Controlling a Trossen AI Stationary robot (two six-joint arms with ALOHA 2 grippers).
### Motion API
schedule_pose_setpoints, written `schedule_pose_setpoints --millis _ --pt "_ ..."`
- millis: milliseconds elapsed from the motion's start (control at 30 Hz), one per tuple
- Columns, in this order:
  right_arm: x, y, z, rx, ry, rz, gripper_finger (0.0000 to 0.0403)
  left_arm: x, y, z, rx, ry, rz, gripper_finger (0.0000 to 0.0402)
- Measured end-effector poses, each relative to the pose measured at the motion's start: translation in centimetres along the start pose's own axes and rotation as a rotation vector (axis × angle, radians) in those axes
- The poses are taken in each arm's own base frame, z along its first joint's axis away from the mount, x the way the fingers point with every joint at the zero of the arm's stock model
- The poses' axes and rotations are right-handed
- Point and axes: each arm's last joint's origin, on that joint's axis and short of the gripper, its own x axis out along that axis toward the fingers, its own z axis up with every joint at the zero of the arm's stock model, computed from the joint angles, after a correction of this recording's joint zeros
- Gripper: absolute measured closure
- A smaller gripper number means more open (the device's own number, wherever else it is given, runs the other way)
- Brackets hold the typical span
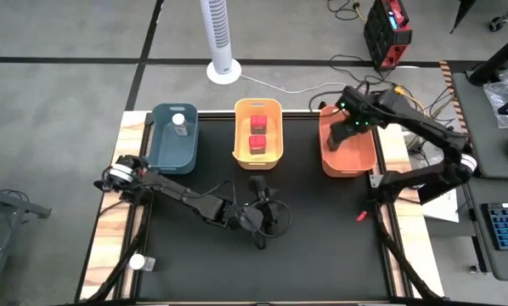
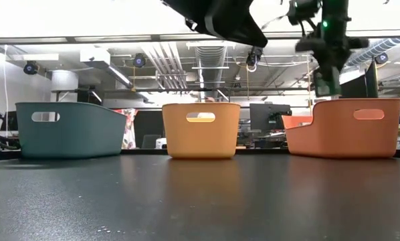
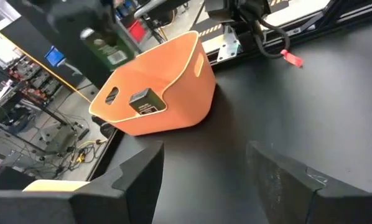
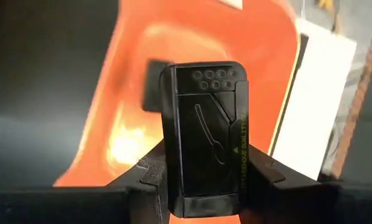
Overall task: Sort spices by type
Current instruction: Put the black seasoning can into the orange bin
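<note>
My right gripper (image 4: 201, 174) over orange bin (image 1: 347, 153), fingers clamped on black jar (image 4: 204, 137). My left gripper (image 3: 204, 168) above desk (image 1: 322, 246), fingers apart, empty.

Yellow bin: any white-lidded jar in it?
No. The high view shows the yellow bin holding only two red-lidded jars; a white-lidded jar sits in the blue bin.

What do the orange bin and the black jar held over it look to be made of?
Orange bin: likely moulded plastic, smooth with a slight sheen; thin even walls, rounded corners and a cut-out handle slot. Black jar, held in the right gripper: lid looks like glossy hard plastic, with moulded shaker holes and a hinged flap; the body's material is hidden.
</note>
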Motion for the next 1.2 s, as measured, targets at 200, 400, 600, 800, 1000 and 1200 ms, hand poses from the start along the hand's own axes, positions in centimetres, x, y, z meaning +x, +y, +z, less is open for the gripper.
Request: schedule_pose_setpoints --millis 200,400,600,800,1000,1200 --pt "3.2 -2.0 -0.6 0.063 0.111 -0.037 0.0288 0.0 -0.1 -0.3 0.008 0.008 -0.002 0.0187" --pt "4.9 -2.6 -2.1 0.104 0.147 -0.029 0.0288 0.0 -0.1 -0.4 0.011 0.014 -0.003 0.0187" --pt "6.6 -2.4 -3.3 0.157 0.158 0.056 0.0288 0.0 -0.1 -0.4 0.011 0.018 0.014 0.0187" --pt "8.3 -2.3 -4.3 0.192 0.174 0.066 0.0288 -0.5 0.2 -0.1 0.013 0.029 0.110 0.0187" --pt "10.1 -2.2 -5.3 0.214 0.181 0.060 0.0288 -1.9 0.2 0.7 0.041 0.008 0.109 0.0187" --pt "11.5 -2.1 -6.0 0.227 0.175 0.062 0.0288 -3.5 1.1 1.9 0.042 -0.017 0.140 0.0187"
